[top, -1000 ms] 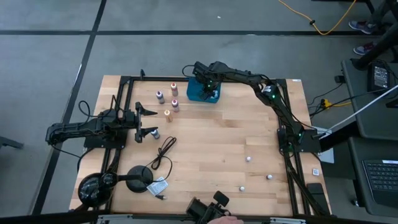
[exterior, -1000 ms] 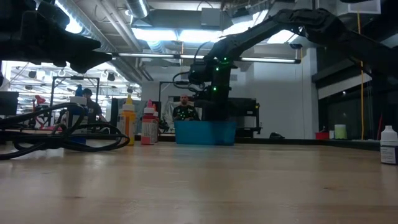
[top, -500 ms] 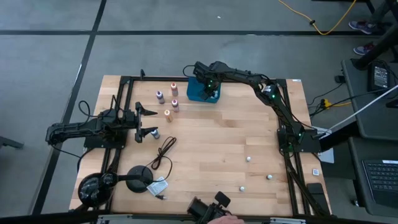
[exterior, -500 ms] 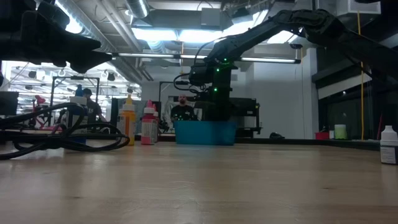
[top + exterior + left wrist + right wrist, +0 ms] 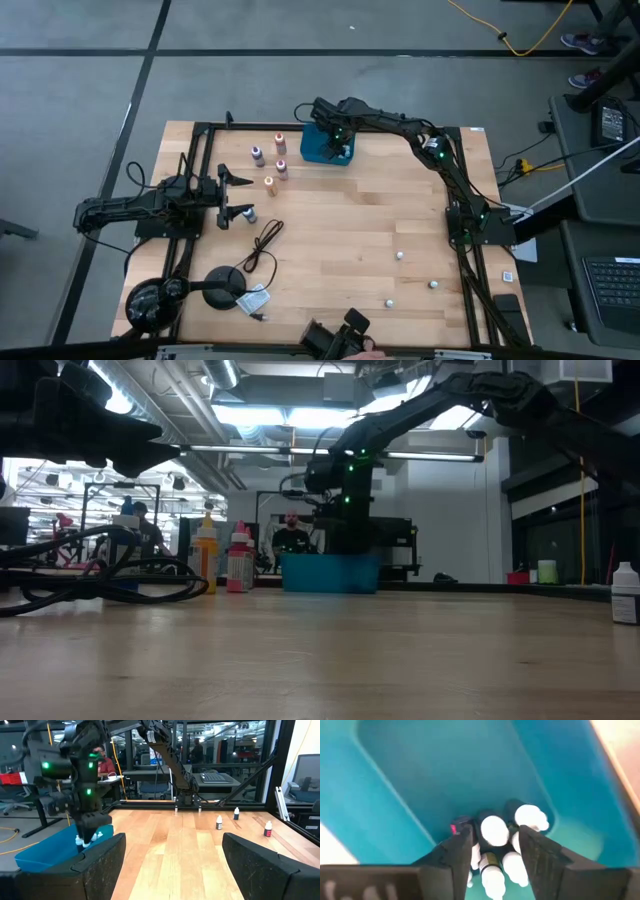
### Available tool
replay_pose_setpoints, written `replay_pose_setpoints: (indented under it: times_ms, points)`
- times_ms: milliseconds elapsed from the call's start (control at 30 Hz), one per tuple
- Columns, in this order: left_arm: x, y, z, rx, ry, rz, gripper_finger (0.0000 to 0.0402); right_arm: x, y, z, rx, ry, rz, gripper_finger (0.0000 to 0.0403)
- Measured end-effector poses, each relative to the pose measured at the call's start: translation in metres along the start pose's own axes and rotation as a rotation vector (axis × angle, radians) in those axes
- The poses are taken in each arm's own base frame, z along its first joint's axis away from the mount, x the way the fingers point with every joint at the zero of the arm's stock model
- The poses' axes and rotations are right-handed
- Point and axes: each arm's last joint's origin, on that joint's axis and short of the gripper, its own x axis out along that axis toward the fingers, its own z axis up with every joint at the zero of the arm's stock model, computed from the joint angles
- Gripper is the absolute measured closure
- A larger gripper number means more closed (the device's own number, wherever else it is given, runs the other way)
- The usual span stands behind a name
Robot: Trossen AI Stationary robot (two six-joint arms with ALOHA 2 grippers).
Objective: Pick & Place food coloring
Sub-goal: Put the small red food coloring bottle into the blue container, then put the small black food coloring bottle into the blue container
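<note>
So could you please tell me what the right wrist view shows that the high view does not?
Only the right wrist view shows the bottles lying inside the tray, between the right gripper fingers. Only the high view shows the left gripper waiting at the table's left, bottles standing beside the tray, and three near the right edge. Both show the teal tray.

Right hand [image 5: 492, 851] low inside teal tray [image 5: 425, 775], dark fingers [image 5: 457, 852] parted around white-capped food coloring bottles [image 5: 494, 830] (several clustered together), pale surface [image 5: 625, 745] beyond rim
</note>
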Motion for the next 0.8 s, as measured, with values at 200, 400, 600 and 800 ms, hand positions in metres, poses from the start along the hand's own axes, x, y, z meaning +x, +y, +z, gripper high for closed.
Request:
replay_pose_setpoints:
  times_ms: [200, 400, 600, 800]
  points:
    - [0.000, 0.000, 0.000, 0.000, 0.000, 0.000, 0.0073, -0.032, -0.001, 0.001, -0.023, -0.089, -0.003, 0.0216]
    - [0.000, 0.000, 0.000, 0.000, 0.000, 0.000, 0.0073, -0.073, 0.013, -0.006, -0.053, -0.156, 0.008, 0.0215]
    - [0.000, 0.000, 0.000, 0.000, 0.000, 0.000, 0.0074, -0.110, 0.052, -0.028, -0.090, -0.171, 0.015, 0.0214]
    - [0.000, 0.000, 0.000, 0.000, 0.000, 0.000, 0.0073, -0.146, 0.096, -0.055, -0.133, -0.213, 0.059, 0.0199]
